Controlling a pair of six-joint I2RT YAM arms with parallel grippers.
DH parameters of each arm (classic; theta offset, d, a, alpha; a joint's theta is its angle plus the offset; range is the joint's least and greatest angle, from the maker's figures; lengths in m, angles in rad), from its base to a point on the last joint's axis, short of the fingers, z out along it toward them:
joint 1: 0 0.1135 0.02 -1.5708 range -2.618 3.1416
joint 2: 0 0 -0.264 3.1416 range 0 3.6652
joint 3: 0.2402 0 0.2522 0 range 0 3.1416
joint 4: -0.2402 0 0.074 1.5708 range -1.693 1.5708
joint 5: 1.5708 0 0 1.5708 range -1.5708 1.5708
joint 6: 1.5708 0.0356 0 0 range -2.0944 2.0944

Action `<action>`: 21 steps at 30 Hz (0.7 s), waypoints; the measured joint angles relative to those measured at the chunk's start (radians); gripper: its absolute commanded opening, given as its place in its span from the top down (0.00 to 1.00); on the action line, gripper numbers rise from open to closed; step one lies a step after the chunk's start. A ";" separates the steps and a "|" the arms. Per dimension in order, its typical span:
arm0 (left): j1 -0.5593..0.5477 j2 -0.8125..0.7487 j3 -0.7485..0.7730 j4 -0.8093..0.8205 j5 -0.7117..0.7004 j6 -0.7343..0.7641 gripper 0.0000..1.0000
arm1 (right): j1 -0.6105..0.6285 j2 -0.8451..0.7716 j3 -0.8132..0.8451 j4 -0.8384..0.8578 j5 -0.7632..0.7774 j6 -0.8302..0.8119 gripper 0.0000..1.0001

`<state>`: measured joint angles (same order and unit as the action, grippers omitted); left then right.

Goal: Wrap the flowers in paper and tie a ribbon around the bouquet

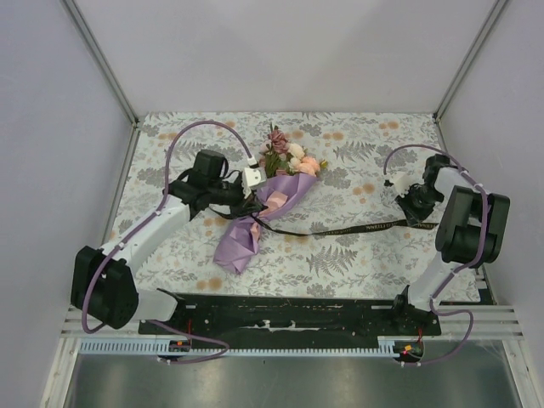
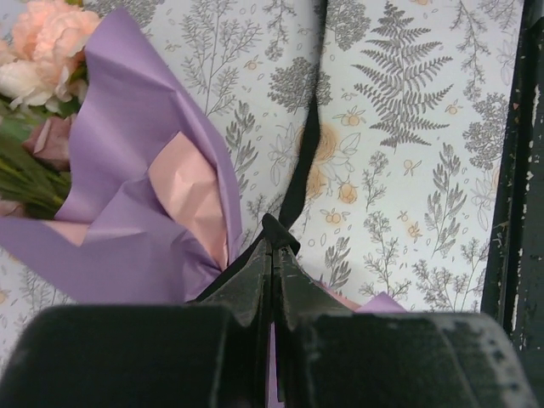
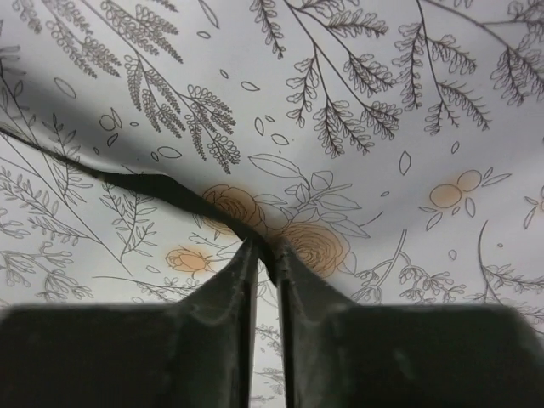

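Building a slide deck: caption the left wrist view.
Shut left fingers pinch the black ribbon beside the lilac-wrapped bouquet on a floral tablecloth.

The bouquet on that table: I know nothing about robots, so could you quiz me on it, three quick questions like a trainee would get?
1. True or false: the paper is already wrapped around the flowers.
2. The ribbon is: A red, B black, C white?
3. From the bouquet, the ribbon stretches across the tablecloth and ends at which hand?
Key: 1 true; 2 B; 3 the right hand.
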<state>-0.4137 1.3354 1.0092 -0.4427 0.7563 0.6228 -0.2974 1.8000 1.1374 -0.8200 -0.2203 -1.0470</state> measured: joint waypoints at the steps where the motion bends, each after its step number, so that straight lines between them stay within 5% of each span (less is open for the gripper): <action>1: -0.016 0.011 0.005 0.006 -0.002 -0.008 0.98 | 0.000 0.002 0.002 0.005 0.006 -0.004 1.00; 7: -0.153 0.084 0.017 0.103 -0.037 -0.093 0.98 | -0.029 0.033 0.050 -0.039 -0.012 0.024 1.00; 13: -0.310 0.204 0.098 0.222 -0.063 -0.190 0.98 | -0.182 0.080 0.308 -0.169 -0.108 0.079 1.00; 21: -0.336 0.204 0.126 0.282 -0.075 -0.215 0.98 | -0.203 0.005 0.566 -0.323 -0.342 0.158 1.00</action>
<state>-0.7502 1.5398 1.1355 -0.1608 0.6815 0.4080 -0.5007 1.8050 1.7035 -1.1427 -0.5625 -0.8886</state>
